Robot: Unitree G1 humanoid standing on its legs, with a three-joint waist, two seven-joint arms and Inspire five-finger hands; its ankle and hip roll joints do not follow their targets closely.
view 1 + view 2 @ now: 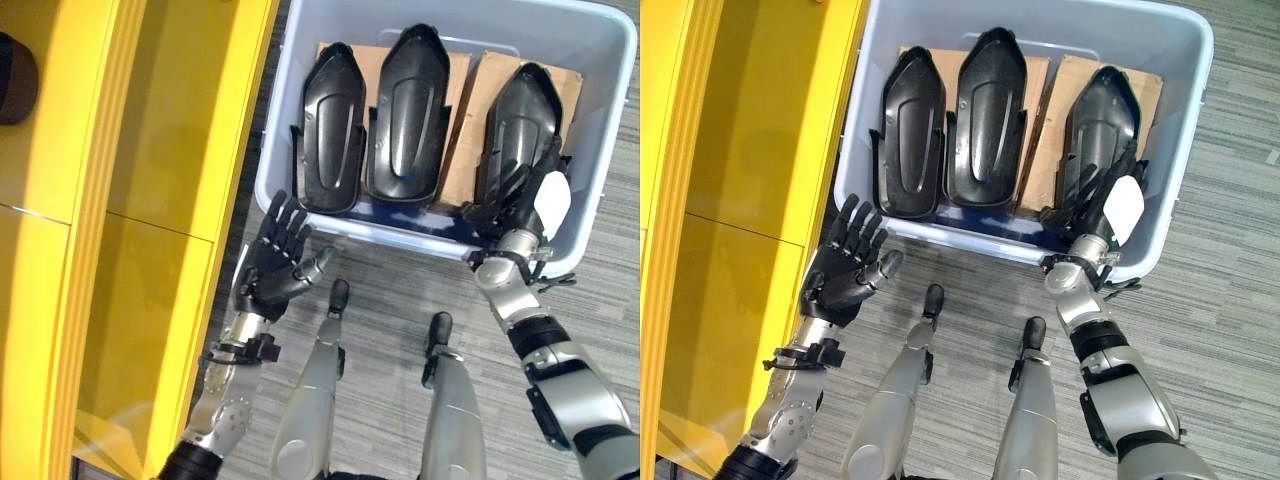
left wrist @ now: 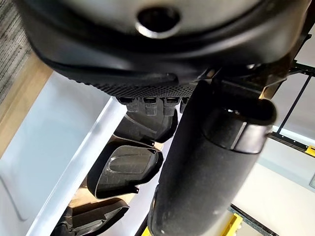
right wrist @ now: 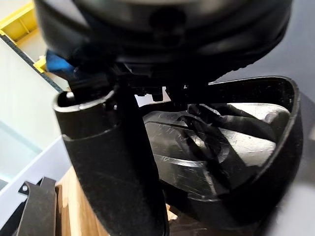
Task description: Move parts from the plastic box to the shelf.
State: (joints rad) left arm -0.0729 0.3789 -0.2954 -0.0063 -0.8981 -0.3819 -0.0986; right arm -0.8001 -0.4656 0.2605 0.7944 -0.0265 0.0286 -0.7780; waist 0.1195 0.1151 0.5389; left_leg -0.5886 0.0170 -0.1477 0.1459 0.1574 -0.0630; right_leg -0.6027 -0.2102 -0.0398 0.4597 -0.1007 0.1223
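Observation:
Three black moulded parts lie side by side in the pale plastic box (image 1: 385, 232): a left part (image 1: 330, 130), a middle part (image 1: 410, 110) and a right part (image 1: 520, 120). My right hand (image 1: 512, 205) reaches over the box's near wall, and its spread, fairly straight fingers lie on the near end of the right part (image 3: 236, 147). Its black thumb stands beside that part's rim. My left hand (image 1: 275, 265) hovers open outside the box by the near left corner, holding nothing. The yellow shelf (image 1: 150, 150) runs along the left.
Brown cardboard (image 1: 470, 120) lies under the parts in the box. A dark rounded object (image 1: 15, 75) sits on the shelf at the far left. Grey striped carpet (image 1: 390, 300) surrounds the box, with a narrow strip between box and shelf.

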